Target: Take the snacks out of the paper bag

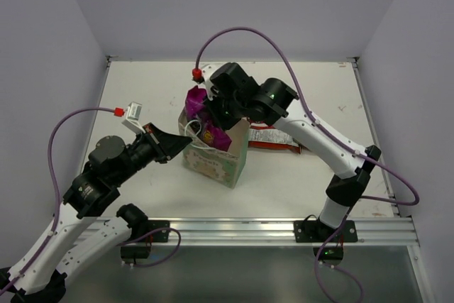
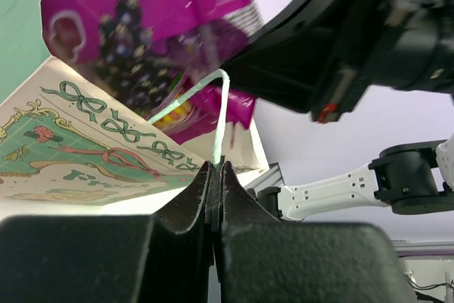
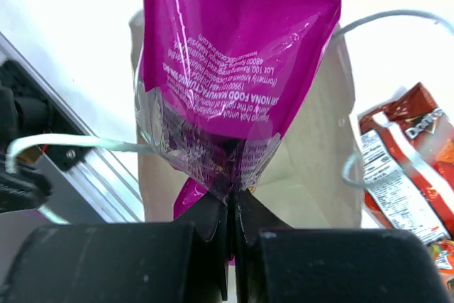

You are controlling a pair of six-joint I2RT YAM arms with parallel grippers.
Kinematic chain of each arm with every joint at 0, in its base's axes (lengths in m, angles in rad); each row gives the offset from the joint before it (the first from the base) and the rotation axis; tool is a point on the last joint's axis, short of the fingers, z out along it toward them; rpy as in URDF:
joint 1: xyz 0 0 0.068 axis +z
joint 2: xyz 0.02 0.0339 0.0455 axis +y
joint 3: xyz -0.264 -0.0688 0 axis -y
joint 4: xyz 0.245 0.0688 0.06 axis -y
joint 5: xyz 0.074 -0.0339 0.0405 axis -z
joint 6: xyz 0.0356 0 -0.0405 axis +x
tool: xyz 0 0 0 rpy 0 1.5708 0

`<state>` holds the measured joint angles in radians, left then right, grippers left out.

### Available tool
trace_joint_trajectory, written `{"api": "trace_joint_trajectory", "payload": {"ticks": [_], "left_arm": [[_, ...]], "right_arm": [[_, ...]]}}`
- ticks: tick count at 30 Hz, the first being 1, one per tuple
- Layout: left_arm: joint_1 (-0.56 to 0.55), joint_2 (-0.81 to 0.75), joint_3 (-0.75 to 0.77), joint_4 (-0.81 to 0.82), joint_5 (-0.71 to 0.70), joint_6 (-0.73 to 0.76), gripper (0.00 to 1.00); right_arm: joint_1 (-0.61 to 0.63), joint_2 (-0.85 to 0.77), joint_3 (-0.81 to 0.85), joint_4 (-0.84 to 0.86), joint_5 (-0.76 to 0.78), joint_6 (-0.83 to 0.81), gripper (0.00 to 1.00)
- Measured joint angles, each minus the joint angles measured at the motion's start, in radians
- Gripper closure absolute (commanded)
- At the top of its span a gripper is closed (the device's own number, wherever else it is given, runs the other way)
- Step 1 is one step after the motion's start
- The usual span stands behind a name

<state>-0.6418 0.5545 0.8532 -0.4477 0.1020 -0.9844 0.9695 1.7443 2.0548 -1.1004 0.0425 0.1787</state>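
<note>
The paper bag (image 1: 216, 162) stands mid-table, its patterned cream face (image 2: 85, 147) close in the left wrist view. My left gripper (image 1: 186, 144) is shut on the bag's white string handle (image 2: 221, 115) at the bag's left rim. My right gripper (image 1: 213, 108) is shut on the middle of a magenta snack packet (image 3: 237, 54) and holds it with its lower end still in the bag's open top (image 3: 312, 161). A red-and-white packet (image 1: 273, 138) lies on the table right of the bag; it also shows in the right wrist view (image 3: 408, 161).
The white table (image 1: 142, 97) is bounded by purple walls at the back and both sides. A metal rail (image 1: 284, 230) runs along the near edge. Purple cables (image 1: 241, 32) loop above both arms.
</note>
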Motion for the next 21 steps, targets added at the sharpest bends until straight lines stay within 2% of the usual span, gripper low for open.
{"api": "trace_joint_trajectory", "payload": {"ticks": [5,9,14,21], "left_arm": [[0.000,-0.008,0.000,-0.002,-0.011,0.000,1.00],[0.000,-0.011,0.000,-0.003,-0.020,0.000,0.99],[0.000,-0.011,0.000,-0.003,-0.024,0.000,0.99],[0.000,-0.007,0.000,-0.003,-0.024,0.000,0.97]], "right_arm": [[0.000,-0.009,0.092,-0.016,0.053,0.011,1.00],[0.000,-0.079,0.087,0.003,0.111,0.021,1.00],[-0.001,-0.296,-0.027,0.095,0.212,0.030,1.00],[-0.004,-0.679,-0.299,0.371,0.434,-0.008,1.00]]}}
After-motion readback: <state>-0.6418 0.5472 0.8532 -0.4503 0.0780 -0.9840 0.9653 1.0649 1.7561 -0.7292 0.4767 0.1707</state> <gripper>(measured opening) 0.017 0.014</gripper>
